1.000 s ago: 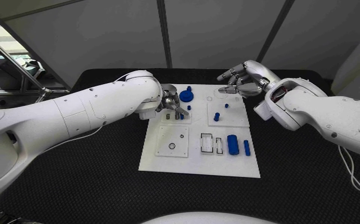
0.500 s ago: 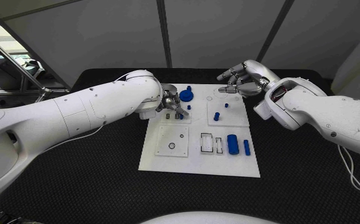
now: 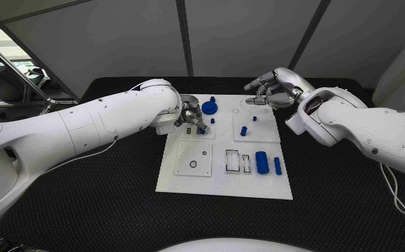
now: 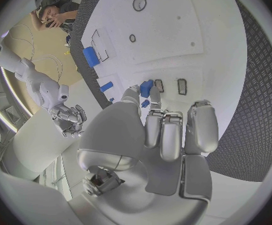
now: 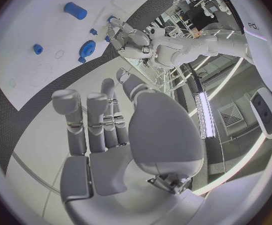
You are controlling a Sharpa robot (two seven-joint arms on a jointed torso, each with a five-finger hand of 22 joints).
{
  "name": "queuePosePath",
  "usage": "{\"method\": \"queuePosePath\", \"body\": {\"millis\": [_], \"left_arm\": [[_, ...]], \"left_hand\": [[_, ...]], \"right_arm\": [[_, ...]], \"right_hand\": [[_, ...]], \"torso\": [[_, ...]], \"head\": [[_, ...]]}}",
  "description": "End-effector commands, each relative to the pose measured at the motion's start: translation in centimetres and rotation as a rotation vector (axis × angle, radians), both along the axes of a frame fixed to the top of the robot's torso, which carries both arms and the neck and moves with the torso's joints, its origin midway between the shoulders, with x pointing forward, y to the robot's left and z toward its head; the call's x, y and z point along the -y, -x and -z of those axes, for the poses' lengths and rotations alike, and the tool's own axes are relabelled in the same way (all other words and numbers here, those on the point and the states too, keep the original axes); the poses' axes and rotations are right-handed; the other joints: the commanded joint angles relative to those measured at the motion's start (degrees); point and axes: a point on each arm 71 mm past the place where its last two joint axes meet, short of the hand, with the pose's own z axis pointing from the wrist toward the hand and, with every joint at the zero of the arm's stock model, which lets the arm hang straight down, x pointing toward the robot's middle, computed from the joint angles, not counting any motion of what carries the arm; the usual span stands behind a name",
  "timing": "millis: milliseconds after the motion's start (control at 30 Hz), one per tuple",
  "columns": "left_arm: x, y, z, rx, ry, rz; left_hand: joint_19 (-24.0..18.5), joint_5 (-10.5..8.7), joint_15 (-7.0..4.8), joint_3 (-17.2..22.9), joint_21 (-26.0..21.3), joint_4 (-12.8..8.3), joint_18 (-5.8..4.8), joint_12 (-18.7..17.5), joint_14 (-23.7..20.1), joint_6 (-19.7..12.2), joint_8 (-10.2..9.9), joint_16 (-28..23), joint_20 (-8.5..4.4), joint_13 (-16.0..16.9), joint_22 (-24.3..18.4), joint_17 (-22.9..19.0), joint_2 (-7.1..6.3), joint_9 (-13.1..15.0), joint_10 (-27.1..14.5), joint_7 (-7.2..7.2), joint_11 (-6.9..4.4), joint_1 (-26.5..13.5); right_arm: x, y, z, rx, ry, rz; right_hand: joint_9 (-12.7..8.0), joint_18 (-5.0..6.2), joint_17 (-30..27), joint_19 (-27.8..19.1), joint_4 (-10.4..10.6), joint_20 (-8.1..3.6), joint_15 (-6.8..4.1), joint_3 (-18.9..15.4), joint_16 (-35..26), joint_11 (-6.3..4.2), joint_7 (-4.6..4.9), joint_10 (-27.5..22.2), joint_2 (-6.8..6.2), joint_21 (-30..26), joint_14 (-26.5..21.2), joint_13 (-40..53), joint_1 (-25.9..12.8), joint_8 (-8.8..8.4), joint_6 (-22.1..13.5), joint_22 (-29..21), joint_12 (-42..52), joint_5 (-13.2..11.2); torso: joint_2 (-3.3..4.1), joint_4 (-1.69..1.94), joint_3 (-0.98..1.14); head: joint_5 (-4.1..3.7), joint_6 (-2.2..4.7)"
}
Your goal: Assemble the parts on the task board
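On the black worktop (image 3: pixel 101 205) lies the white task board (image 3: pixel 221 185), central between both arms so either can reach its recesses. Blue parts are spread over it: a round gear-like part (image 3: pixel 209 108) near the far edge, a thick cylinder (image 3: pixel 261 162) with a slim bar (image 3: pixel 278 165) just beside it toward the near right, and a small peg (image 3: pixel 243 130) mid-board. The left robot hand (image 3: pixel 191 118) is lowered onto the board's left side, fingertips pinching a small blue part (image 4: pixel 146 88) beside two slots, apparently seating it. The right robot hand (image 3: pixel 268 91) hovers over the far right corner, fingers apart, holding nothing.
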Motion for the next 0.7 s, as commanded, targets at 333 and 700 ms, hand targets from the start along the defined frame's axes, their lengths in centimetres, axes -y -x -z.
{"method": "queuePosePath", "body": {"millis": [333,700], "left_arm": [[-0.22,0.36,0.00,-0.027,0.035,0.007],[-0.53,0.70,-0.65,0.027,0.092,-0.016]], "left_hand": [[-0.06,2.00,0.08,16.59,-0.19,0.72,0.33,-1.66,6.15,1.19,-3.03,0.14,0.10,9.00,0.55,15.07,-1.43,0.06,0.69,0.55,0.16,2.65],[0.42,1.98,0.06,29.66,0.04,-2.49,0.19,-1.64,6.15,2.52,-3.35,0.14,0.20,9.16,1.55,15.07,-4.75,2.15,1.09,0.61,0.40,-2.30]], "right_arm": [[0.20,-0.03,-0.21,0.015,-0.002,0.001],[0.34,-0.06,-0.24,0.020,-0.004,0.004]], "right_hand": [[-0.11,0.96,0.17,0.37,0.37,0.09,-0.01,0.27,-0.60,0.11,-0.07,0.49,0.15,-0.54,0.57,-0.29,-1.96,-0.24,0.34,-0.14,0.00,-0.01],[-0.11,0.97,0.23,0.41,0.44,0.09,-0.01,0.22,-0.66,0.11,-0.08,0.52,0.14,-0.63,0.62,-0.33,-2.23,-0.24,0.34,-0.21,0.08,-0.11]], "torso": [[0.00,-0.01,0.02],[0.00,0.09,0.05]], "head": [[0.21,-0.11],[0.44,-0.10]]}}
